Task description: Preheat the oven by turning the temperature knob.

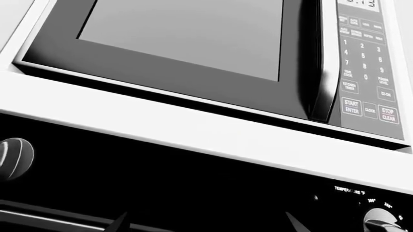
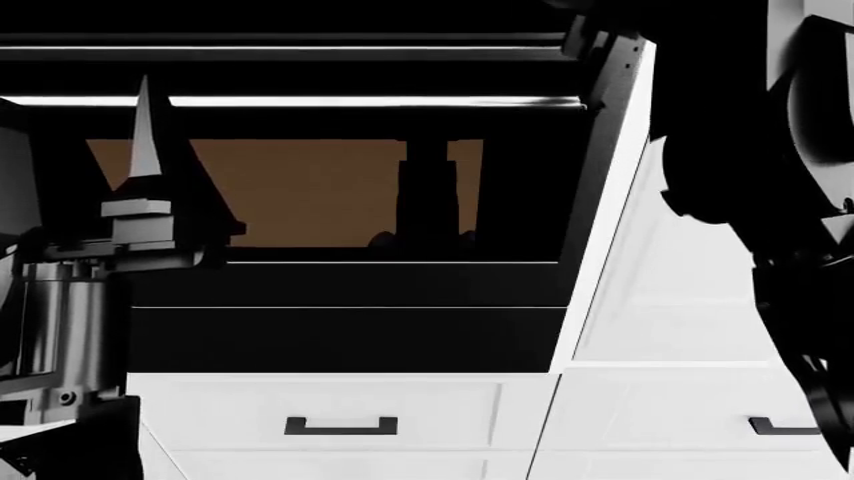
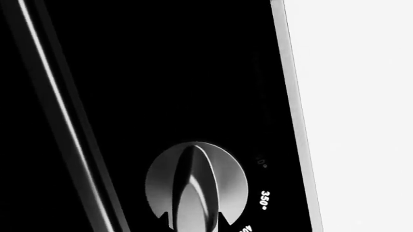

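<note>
The oven [image 2: 307,190] is black, with a brown glass window and a bright bar handle [image 2: 294,101]. Its silvery temperature knob [image 3: 193,179] fills the right wrist view, with a 350 mark beside it. My right gripper [image 3: 193,223] has its two dark fingertips close on either side of the knob's raised ridge, shut on it. The knob also shows in the left wrist view [image 1: 385,223], on the black control panel. My left gripper [image 1: 210,223] is open and empty, pointing at the panel between the two knobs. In the head view it [image 2: 147,150] points up at the left.
A microwave [image 1: 193,38] with a keypad [image 1: 364,63] sits on the white shelf above the oven panel. A second knob [image 1: 13,157] is at the panel's other end. White drawers with black handles [image 2: 340,425] lie below and beside the oven.
</note>
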Tool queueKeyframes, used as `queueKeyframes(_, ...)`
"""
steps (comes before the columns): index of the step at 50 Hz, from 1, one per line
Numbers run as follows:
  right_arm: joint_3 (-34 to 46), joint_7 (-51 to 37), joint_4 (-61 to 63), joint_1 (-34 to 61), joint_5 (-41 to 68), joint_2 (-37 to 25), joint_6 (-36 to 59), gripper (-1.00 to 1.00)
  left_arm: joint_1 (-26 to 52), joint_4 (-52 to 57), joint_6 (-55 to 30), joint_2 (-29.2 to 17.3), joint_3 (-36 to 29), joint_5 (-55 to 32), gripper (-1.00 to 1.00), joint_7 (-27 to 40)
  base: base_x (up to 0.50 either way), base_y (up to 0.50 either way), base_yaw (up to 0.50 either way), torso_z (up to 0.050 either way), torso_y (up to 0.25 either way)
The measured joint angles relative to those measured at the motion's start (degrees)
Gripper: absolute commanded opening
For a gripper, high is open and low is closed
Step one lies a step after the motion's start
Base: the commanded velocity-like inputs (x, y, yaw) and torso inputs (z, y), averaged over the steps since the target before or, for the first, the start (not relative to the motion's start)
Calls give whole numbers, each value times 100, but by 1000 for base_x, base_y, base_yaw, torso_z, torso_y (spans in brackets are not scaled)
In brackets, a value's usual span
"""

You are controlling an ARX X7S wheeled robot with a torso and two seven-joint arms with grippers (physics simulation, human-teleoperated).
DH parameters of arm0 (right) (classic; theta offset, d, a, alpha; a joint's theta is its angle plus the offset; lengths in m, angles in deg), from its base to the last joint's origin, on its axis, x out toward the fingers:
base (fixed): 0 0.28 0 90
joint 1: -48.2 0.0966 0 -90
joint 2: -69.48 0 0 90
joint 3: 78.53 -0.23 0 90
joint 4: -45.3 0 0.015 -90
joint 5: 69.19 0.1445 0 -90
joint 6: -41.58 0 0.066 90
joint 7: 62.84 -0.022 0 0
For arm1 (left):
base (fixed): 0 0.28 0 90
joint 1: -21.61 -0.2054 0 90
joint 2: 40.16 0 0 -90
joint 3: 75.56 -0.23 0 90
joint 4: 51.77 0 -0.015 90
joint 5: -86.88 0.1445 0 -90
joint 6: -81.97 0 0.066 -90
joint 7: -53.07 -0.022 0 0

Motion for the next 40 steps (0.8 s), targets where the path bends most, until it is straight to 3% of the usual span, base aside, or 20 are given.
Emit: queueKeyframes(40, -1025, -599, 437, -573, 295, 396, 834, -100, 7, 72, -6, -95, 36, -195, 100, 116, 0, 0, 0, 1, 3)
